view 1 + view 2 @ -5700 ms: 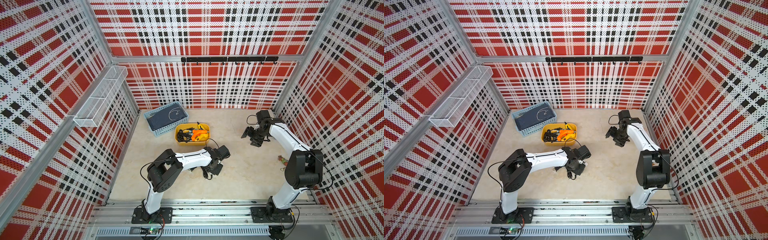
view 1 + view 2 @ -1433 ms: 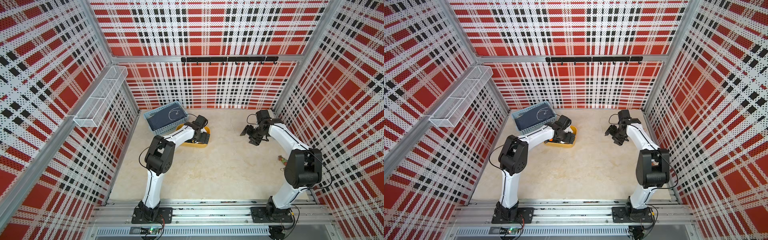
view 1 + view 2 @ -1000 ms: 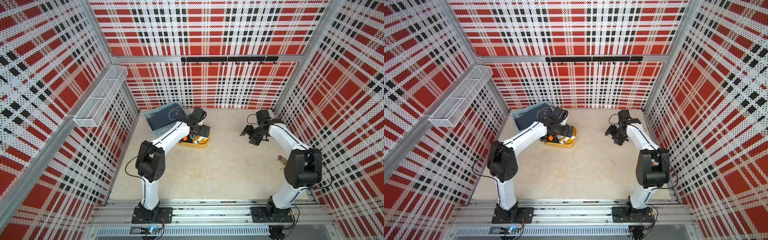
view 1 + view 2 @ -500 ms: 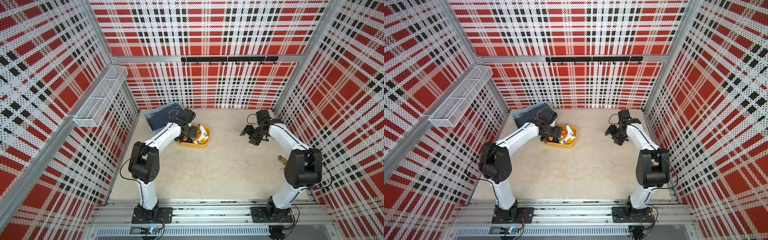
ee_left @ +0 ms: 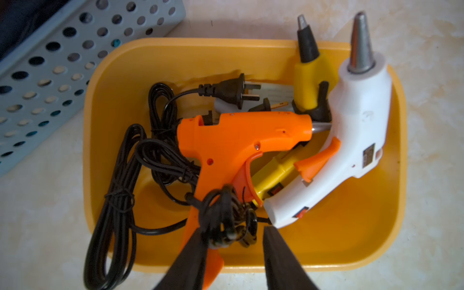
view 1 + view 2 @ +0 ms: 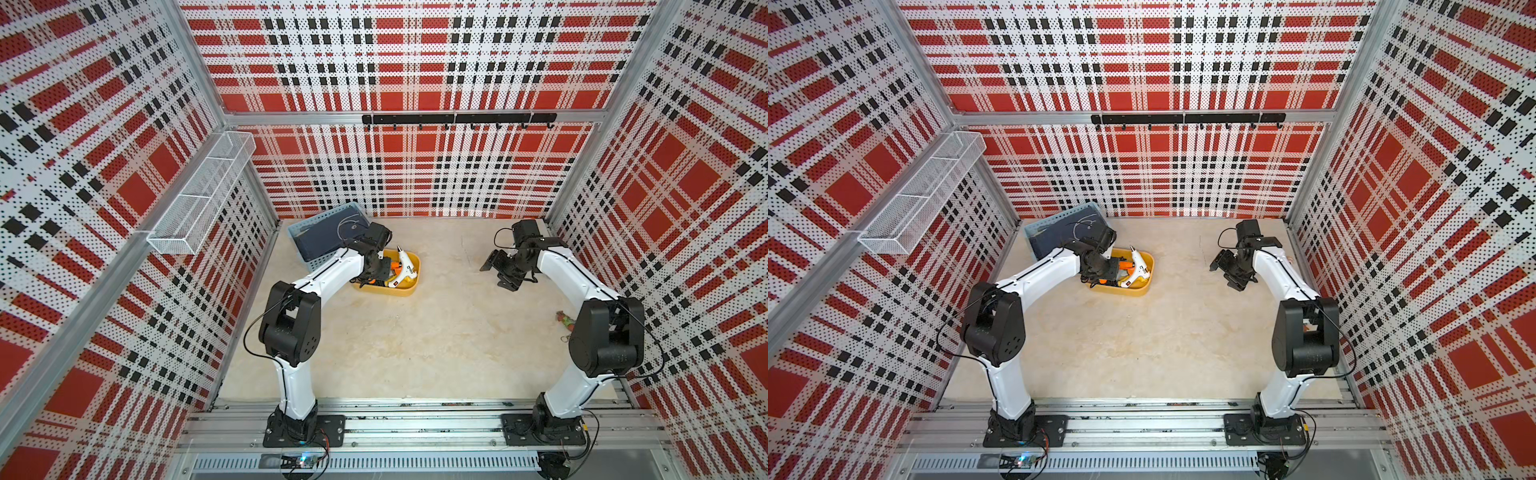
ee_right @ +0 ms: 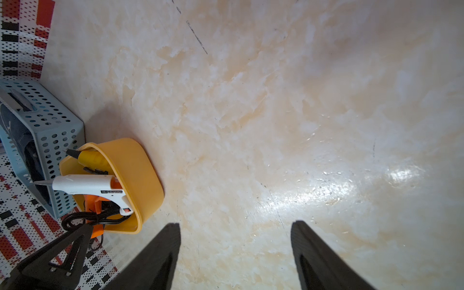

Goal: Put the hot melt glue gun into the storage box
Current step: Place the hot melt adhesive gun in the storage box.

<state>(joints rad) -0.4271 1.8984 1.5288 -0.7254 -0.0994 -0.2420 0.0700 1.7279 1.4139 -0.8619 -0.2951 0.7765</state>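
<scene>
1. Yellow plastic: one box [image 6: 401, 291], at 11 o'clock from the middle of the beige floor [image 6: 415, 340] in both top views.
2. Three glue guns lie in it: one white gun [image 5: 359, 120], one orange gun [image 5: 238, 140] and one yellow gun [image 5: 308, 85].
3. The white gun lies along the box's 3 o'clock side, with its metal nozzle poking over the 12 o'clock rim. The yellow gun's nozzle pokes over that rim just beside it.
4. Black cords [image 5: 120, 200] are heaped on the 9 o'clock side. Two plugs show, but I cannot count the cords.
5. One blue basket [image 6: 297, 232] stands just beside the box at 10 o'clock. One wire rack [image 6: 199, 195] hangs on the 9 o'clock wall, and one black hook rail [image 6: 457, 119] on the 12 o'clock wall.
6. A small red-green item [image 6: 565, 320] lies at 3 o'clock, too small to identify.
7. There are two arms. The left arm [image 6: 328, 274] rises from 7 o'clock and reaches toward 1 o'clock, with its wrist bent down over the box.
8. The left gripper [image 5: 234, 229] has its jaws narrowly apart. A knotted cord bundle sits between them, against one finger, with a gap at the other. That finger overlaps the orange gun's handle.
9. The right arm [image 6: 565, 270] rises from 5 o'clock and leans toward 11 o'clock.
10. The right gripper [image 7: 236, 223] hangs well apart from the box at its 3 o'clock, jaws wide and empty over bare floor.
</scene>
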